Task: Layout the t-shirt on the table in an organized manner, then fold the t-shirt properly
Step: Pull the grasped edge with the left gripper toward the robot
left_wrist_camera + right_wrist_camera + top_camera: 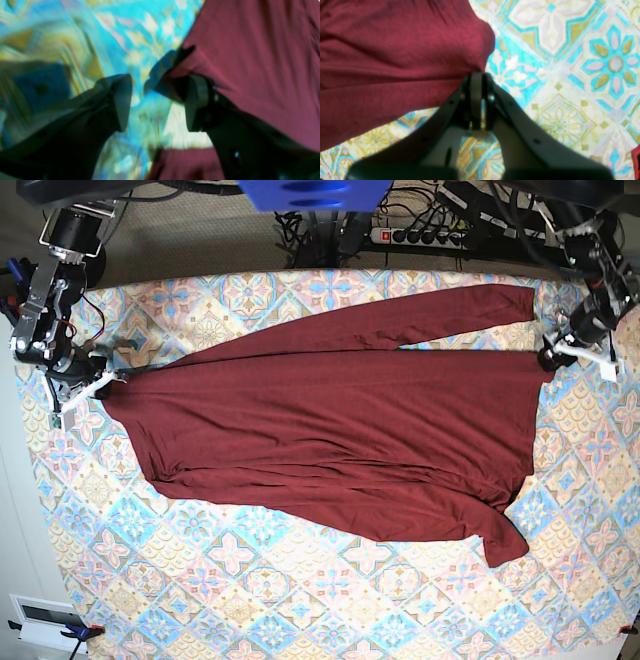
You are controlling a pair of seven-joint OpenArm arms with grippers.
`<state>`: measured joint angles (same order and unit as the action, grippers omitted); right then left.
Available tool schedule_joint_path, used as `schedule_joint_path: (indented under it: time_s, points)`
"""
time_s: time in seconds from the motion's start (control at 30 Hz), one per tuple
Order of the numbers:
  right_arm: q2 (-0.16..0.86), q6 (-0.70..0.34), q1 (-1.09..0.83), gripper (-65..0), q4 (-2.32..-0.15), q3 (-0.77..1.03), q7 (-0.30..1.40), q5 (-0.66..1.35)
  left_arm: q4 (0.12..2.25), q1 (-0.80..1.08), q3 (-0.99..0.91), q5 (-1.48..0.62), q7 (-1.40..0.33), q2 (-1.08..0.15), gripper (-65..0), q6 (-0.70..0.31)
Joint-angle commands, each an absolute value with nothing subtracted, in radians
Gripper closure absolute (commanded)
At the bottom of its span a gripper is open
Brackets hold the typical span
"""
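The dark maroon t-shirt (330, 440) lies spread across the patterned table (300, 600), one long sleeve stretched toward the back right. At the base view's left, my right gripper (105, 378) holds the shirt's left corner. The right wrist view shows that gripper (477, 75) shut on the cloth's edge (395, 50). At the base view's right, my left gripper (548, 360) sits at the shirt's right edge. In the blurred left wrist view its jaws (160, 80) stand wide apart over the table (112, 30), and the shirt (250, 50) drapes over one finger (197, 100).
A power strip (430, 235) and cables run behind the table's far edge. A white device (45, 620) sits off the table's front left corner. A small red object (636, 160) shows at the right wrist view's edge.
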<state>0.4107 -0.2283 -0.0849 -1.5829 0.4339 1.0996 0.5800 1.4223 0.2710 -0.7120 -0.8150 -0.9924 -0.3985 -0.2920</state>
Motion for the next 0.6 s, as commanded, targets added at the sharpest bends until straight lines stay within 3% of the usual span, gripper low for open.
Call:
schedule_joint_path:
  time_s: [0.0, 0.27, 0.57]
  points:
    - [0.435, -0.225, -0.073, -0.7, -1.598, 0.441, 1.081, 0.581, 1.468, 0.309, -0.728, -0.840, -0.978, -0.429, -33.0, -0.294]
    - [0.435, -0.225, -0.073, -0.7, -1.598, 0.409, 1.079, 0.581, 1.695, 0.490, -0.730, -0.881, -0.980, -0.407, -31.3, -0.294]
    - [0.435, -0.225, -0.071, -0.7, -1.600, 0.394, 1.078, 0.581, 1.715, 0.535, -0.722, -0.845, -0.983, -0.367, -31.3, -0.294]
